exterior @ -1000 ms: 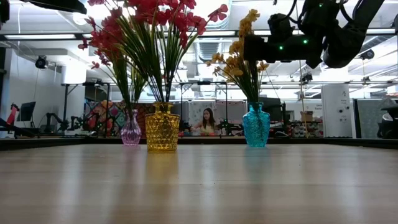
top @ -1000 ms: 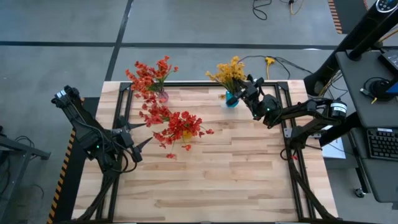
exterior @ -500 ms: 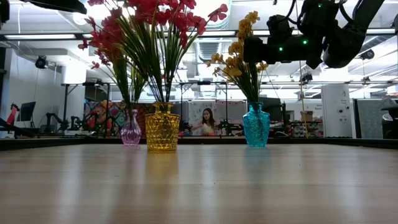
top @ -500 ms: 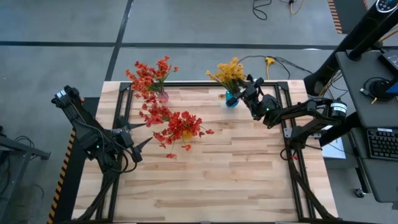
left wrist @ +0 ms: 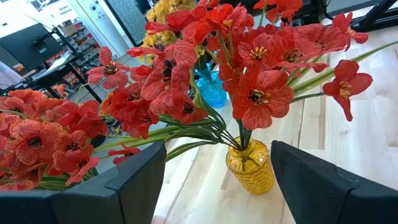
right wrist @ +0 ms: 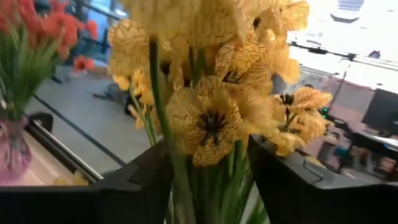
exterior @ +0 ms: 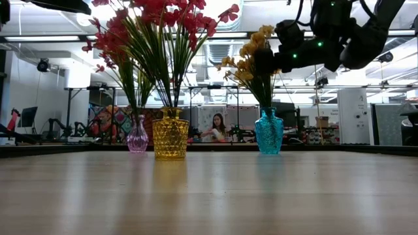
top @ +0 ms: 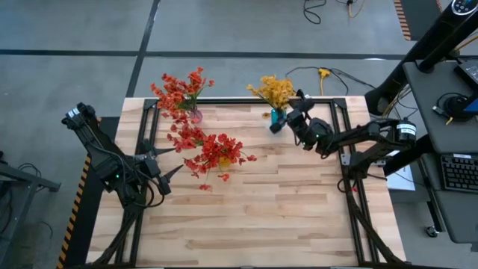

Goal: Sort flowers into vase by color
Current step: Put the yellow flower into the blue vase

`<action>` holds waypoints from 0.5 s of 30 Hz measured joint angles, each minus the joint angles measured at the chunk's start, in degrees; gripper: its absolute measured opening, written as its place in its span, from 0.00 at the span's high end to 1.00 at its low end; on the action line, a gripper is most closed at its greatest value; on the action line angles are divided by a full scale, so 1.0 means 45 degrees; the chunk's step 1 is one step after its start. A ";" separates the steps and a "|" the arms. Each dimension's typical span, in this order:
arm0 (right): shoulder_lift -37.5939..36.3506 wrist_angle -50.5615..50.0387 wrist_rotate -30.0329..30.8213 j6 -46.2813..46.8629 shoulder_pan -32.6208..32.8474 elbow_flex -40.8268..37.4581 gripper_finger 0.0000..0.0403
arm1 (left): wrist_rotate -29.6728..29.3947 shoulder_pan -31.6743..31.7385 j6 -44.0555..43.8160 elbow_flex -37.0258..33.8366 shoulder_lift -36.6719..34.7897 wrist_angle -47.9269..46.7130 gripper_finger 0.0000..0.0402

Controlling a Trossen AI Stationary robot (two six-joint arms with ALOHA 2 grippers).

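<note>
We take the blue vase (exterior: 269, 132) as our landmark; it stands near the far edge of the wooden table (top: 284, 217), toward the right arm's side.

The yellow flowers (top: 275, 90) stand in this blue vase, their green stems going down into its neck. The right gripper (top: 292, 113) is just beside the vase and above it, among the stems. In the right wrist view the two dark fingers (right wrist: 138, 183) stand apart, with the green stems and a yellow blossom between them, and we see a gap on each side (so the fingers do not seem to press the stems, though the view is very close and we are not fully sure).

To the left of the blue vase, a little nearer to the front, stands the yellow vase (exterior: 170, 134) with a bunch of red-orange flowers (top: 216, 153). Farther left again, at the far edge, is the small pink vase (exterior: 137, 137), and it also holds red-orange flowers (top: 178, 91).

The left gripper (top: 169, 161) waits well apart from the blue vase, at the left side of the table beyond the yellow vase. Its fingers are spread wide and hold nothing.

In the room behind the table, seen in the low view between the yellow and blue vases, a person (exterior: 215, 127) sits at a desk.
</note>
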 joint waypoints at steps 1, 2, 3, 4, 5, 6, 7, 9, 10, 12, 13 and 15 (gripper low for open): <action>0.0000 -0.0088 0.0287 -0.0121 0.0136 0.0000 0.51 | 0.0000 0.0000 0.0000 0.0000 -0.0002 0.0000 0.32; 0.0000 -0.0174 0.0585 -0.0273 0.0271 0.0000 0.50 | 0.0003 0.0000 0.0000 0.0000 0.0000 0.0000 0.32; 0.0000 -0.0259 0.0852 -0.0358 0.0409 0.0000 0.49 | 0.0005 0.0000 0.0000 0.0000 -0.0001 0.0000 0.32; 0.0000 -0.0291 0.1095 -0.0475 0.0544 0.0000 0.48 | 0.0005 0.0000 0.0000 0.0000 0.0000 0.0000 0.32; 0.0000 -0.0309 0.1403 -0.0619 0.0677 0.0000 0.47 | 0.0005 0.0000 0.0000 0.0000 0.0000 0.0005 0.32; 0.0000 -0.0307 0.1620 -0.0730 0.0797 0.0000 0.46 | 0.0005 0.0000 0.0000 0.0000 0.0000 0.0000 0.32; 0.0000 -0.0296 0.1832 -0.0875 0.0914 0.0000 0.45 | 0.0005 0.0000 0.0000 0.0000 -0.0002 0.0005 0.32; -0.0007 -0.0309 0.2156 -0.1126 0.1093 0.0000 0.44 | 0.0005 0.0000 -0.0001 0.0000 0.0000 0.0005 0.32; -0.0010 -0.0313 0.2293 -0.1231 0.1163 0.0000 0.43 | 0.0005 0.0000 0.0000 0.0000 -0.0002 0.0005 0.32; -0.0024 -0.0306 0.2445 -0.1310 0.1252 0.0000 0.41 | 0.0005 0.0000 0.0000 0.0000 0.0000 0.0005 0.32; -0.0051 -0.0318 0.2499 -0.1324 0.1286 0.0000 0.41 | 0.0005 0.0000 0.0000 0.0000 -0.0005 0.0005 0.32; -0.0099 -0.0313 0.2534 -0.1368 0.1291 0.0000 0.40 | 0.0005 0.0000 -0.0005 0.0000 -0.0001 0.0010 0.32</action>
